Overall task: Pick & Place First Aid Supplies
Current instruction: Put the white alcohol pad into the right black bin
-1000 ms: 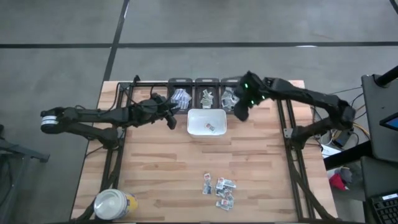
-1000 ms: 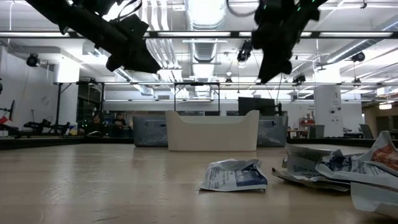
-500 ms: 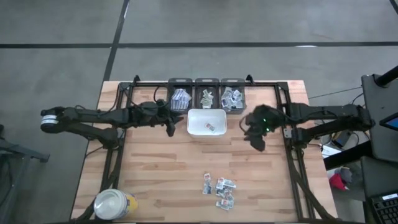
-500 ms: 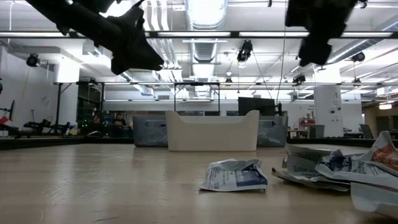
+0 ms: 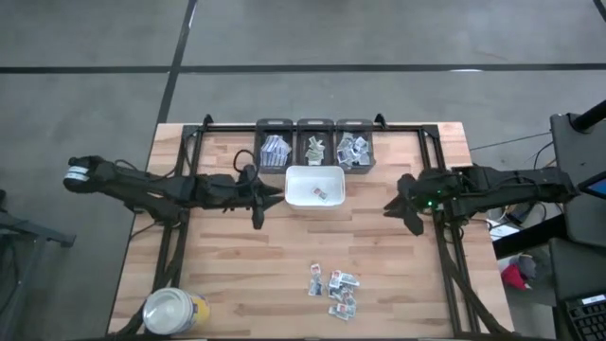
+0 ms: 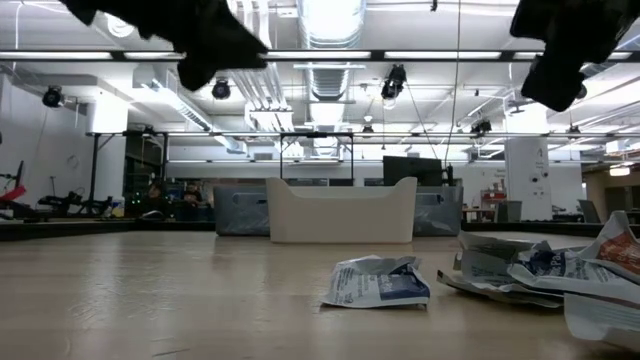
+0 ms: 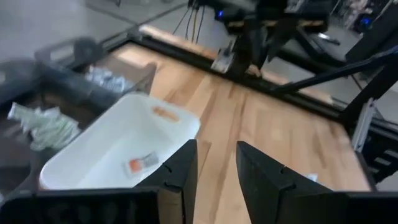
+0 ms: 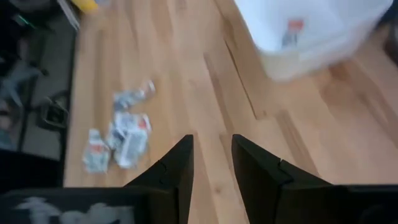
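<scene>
I see both claws parted and empty: left claw [image 5: 258, 196] just beside the white tray [image 5: 301, 196], right claw [image 5: 405, 210] farther off; loose packets [image 5: 336, 287] lie on the counter [image 5: 237, 275].

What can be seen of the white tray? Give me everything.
The white tray is a rectangular tub with rounded corners and plain, smooth walls that look like plastic. It sits upright on the wooden table, just in front of the three dark bins. One small packet with red print lies on its floor. From the low view its end walls rise higher than its long side. Neither gripper touches it.
</scene>
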Robot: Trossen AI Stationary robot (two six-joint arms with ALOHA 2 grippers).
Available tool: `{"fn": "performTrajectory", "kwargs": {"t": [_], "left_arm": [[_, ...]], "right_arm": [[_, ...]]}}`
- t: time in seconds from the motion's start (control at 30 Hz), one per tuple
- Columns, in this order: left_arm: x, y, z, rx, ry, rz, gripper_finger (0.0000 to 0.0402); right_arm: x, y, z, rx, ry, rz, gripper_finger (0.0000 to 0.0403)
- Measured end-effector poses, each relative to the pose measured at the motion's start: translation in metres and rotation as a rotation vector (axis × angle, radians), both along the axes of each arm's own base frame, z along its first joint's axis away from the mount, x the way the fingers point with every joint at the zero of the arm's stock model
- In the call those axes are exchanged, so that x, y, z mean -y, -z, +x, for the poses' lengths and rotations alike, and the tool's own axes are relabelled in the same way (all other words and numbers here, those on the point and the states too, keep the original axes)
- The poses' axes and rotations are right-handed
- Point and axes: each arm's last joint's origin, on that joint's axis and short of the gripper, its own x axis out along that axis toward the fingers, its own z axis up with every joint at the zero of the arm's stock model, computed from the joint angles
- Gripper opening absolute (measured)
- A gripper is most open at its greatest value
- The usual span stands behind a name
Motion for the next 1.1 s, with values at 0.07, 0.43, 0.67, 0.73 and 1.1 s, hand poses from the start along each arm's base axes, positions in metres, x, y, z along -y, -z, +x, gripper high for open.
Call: {"fn": "performTrajectory", "kwargs": {"t": [0.07,0.43,0.67,0.73,1.1], "left_arm": [[0.008,-0.011,0.0,0.018,-0.004,0.014,0.0105],[0.04,-0.046,0.022,-0.061,-0.036,0.01,0.0105],[0.056,-0.037,0.062,-0.317,-0.024,-0.095,0.0105],[0.063,-0.03,0.074,-0.382,0.002,-0.108,0.0105],[0.116,0.008,0.127,-0.566,0.267,0.036,0.0105]], "right_arm": [[0.001,-0.001,-0.005,0.068,0.015,-0.009,0.0103],[0.004,0.013,-0.026,0.257,0.079,-0.049,0.0089],[0.005,0.018,-0.035,0.345,0.107,-0.051,0.0084],[0.006,0.017,-0.037,0.363,0.109,-0.049,0.0085],[0.006,0.017,-0.039,0.378,0.11,-0.046,0.0099]]}}
